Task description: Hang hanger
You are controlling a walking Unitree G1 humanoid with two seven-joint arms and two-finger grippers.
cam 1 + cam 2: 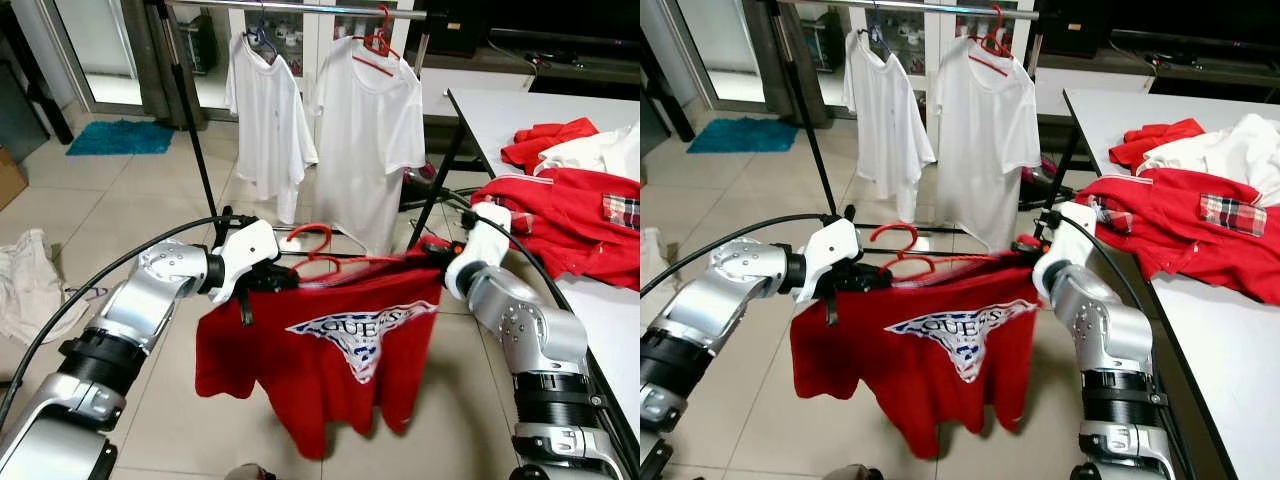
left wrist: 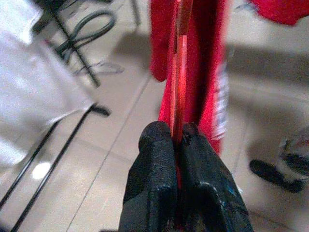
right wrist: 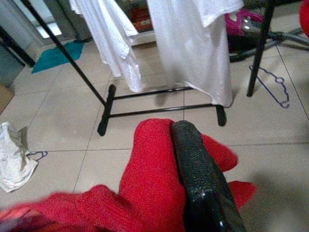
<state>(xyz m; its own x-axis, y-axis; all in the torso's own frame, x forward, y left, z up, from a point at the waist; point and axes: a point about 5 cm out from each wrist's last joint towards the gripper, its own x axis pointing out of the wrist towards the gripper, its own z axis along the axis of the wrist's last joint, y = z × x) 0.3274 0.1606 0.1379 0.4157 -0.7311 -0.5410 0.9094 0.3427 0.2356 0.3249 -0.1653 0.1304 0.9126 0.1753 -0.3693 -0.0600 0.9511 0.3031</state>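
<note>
A red T-shirt (image 1: 330, 365) on a red hanger (image 1: 312, 250) is held up between both arms, short of the clothes rail (image 1: 300, 8). The left gripper (image 2: 176, 145) is clamped on the hanger's bar; the right gripper (image 3: 193, 159) is closed on the shirt's shoulder. The hook should be kept upright and raised above the rail's free stretch before being lowered.

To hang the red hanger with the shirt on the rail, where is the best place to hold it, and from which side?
Probably by its shoulder bars, from each end, as the left claw pinches the red hanger now. This leaves the hook free above the red shirt.
</note>
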